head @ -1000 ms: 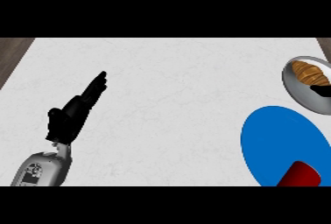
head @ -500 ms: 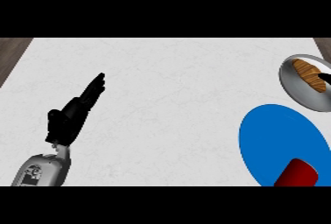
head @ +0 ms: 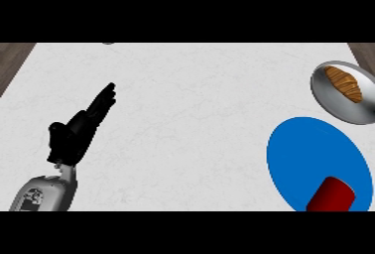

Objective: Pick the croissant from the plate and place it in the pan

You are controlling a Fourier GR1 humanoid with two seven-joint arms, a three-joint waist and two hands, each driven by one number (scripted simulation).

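Note:
A golden-brown croissant (head: 345, 83) lies on a grey round plate (head: 327, 101) at the counter's far right, partly cut off by the view's edge. Just in front of the plate sits a blue round pan (head: 307, 149), whose red handle (head: 332, 196) points toward the bottom edge of the view. My left hand (head: 73, 136) rests open at the left of the counter, fingers straight and pointing up and to the right. It is far from both the plate and the pan and holds nothing. My right hand does not show.
The white counter top (head: 190, 109) stretches between my left hand and the pan. Brown wood floor shows past its edge at the top left corner (head: 13, 59) and the top right corner (head: 365, 49).
The plate and the pan show slightly further left in the picture, so more of the plate is seen. The left hand keeps its open pose.

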